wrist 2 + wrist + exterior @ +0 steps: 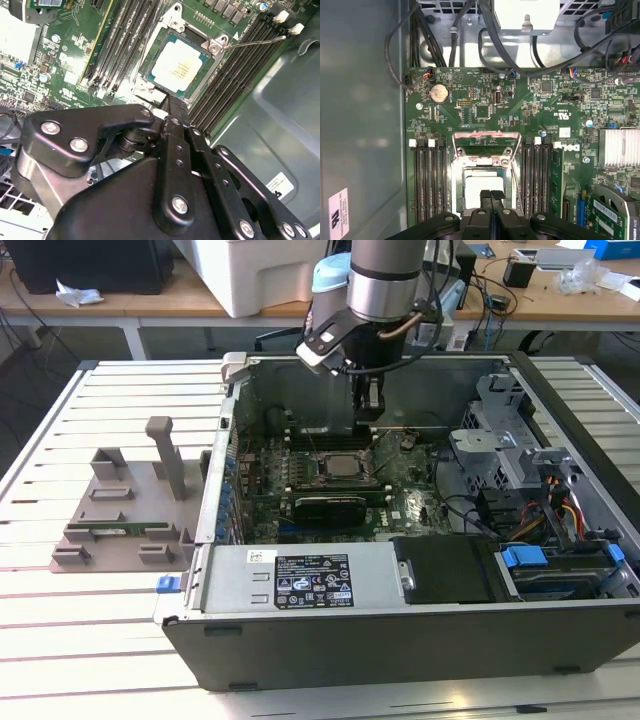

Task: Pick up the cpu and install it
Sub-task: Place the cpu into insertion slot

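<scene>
Black metal pincer (368,408) w/ fingers pressed together, pinching nothing; cpu sits in its socket right under the tips.

From my end: the small flat square cpu w/ silvery-white top (177,70) lies flat inside the black square socket w/ metal frame (215,47) on the green motherboard (485,110). In both wrist views the cpu (482,184) is just beyond the pincer (491,196) tips. In the exterior view the cpu (343,466) is below the pincer, apart, no contact. Long dark memory slots (427,180) run on either side of the pincer.
</scene>
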